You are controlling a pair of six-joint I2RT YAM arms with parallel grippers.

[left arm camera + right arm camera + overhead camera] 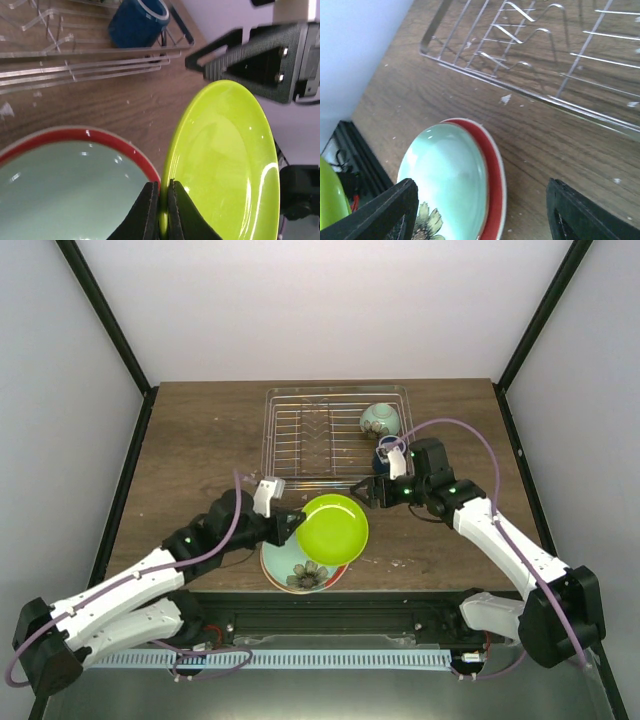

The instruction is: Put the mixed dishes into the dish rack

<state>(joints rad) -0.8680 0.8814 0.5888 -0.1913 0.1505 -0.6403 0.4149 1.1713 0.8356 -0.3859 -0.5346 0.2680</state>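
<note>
Gleaming just past the gaping, empty right gripper (370, 492) stands the low silver wire dish rack (300, 430). The left gripper (163, 192) pinches the glossy round lime-green plate (225, 165) by its rim, the far edge near the right gripper.

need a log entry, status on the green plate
Left gripper shut on lime-green plate rim. Right gripper open, between plate and dish rack.

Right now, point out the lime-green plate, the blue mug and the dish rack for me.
lime-green plate (335, 528): top view, centre of its face.
blue mug (136, 25): left wrist view, its side wall.
dish rack (305, 435): top view, bare wires of its floor.
</note>
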